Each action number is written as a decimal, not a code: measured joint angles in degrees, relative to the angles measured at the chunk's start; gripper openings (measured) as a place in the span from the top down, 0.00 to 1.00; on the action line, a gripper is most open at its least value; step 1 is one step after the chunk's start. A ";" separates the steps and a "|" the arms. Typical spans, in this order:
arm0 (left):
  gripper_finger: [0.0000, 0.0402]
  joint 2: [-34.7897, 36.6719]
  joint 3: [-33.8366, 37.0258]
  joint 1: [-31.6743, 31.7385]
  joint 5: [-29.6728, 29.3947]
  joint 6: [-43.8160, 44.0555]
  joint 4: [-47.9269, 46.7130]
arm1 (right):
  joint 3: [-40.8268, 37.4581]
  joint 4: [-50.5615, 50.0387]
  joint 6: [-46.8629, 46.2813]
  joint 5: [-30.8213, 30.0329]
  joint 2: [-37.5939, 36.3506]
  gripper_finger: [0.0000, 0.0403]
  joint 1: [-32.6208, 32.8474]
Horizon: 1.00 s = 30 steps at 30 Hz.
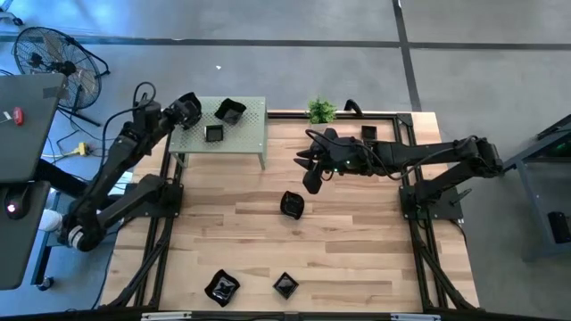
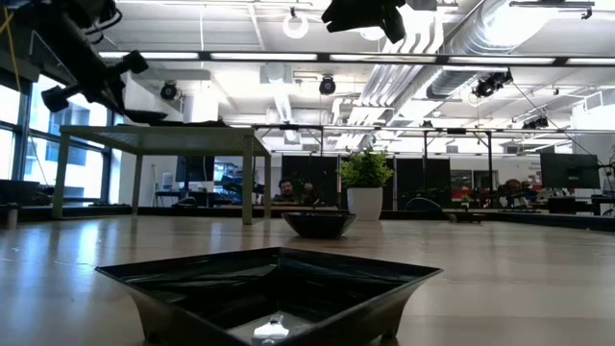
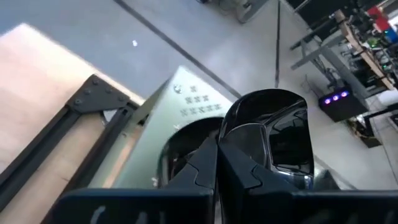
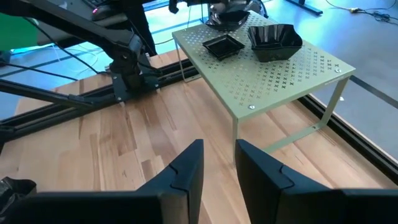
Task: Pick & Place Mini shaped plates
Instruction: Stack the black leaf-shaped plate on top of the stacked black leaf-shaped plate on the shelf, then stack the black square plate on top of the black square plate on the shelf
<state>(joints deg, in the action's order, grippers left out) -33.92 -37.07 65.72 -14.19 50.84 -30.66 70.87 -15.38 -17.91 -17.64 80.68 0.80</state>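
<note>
the left gripper (image 1: 190,105) is over the left end of the small green perforated table (image 1: 259,134) at the back of the tabletop (image 1: 357,250), its fingers pressed together on the rim of a round glossy black plate (image 3: 273,127); the left wrist view shows the plate pinched at the fingertips just above the perforated top. two more plates already sit on that green table: a small square plate (image 1: 213,133) near its middle and a wavy-edged plate (image 1: 230,111) behind it toward the far edge, apart from each other. on the wooden tabletop, a crinkled plate (image 1: 221,287) and a small square dish (image 1: 285,285) lie near the front edge, close together but not touching. a round bowl-like plate (image 1: 292,204) rests alone around the middle. the right gripper (image 1: 311,183) hangs in the air just behind and to the right of that plate, fingers a narrow gap apart and holding nothing. a potted green plant (image 1: 321,111) stands at the back edge, and another dark plate (image 1: 368,133) lies right of it.
</note>
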 joint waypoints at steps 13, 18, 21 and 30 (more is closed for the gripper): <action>0.90 -0.44 1.61 2.55 1.05 1.95 0.62 | -0.02 0.24 -0.02 -0.89 0.02 0.78 0.00; 0.81 -0.45 1.63 2.55 1.10 1.96 0.57 | -0.02 0.24 0.30 -1.08 0.02 0.78 -0.04; 0.79 -0.20 1.63 2.53 1.22 1.95 0.54 | -0.02 0.24 0.37 -1.08 0.04 0.78 -0.04; 0.80 2.62 -1.75 2.53 1.45 -3.31 -2.45 | -0.02 0.24 0.35 -1.08 0.04 0.78 -0.04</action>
<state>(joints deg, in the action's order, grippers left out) -31.30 -38.82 68.25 -12.74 47.53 -33.11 70.85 -15.14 -17.56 -18.72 80.73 0.75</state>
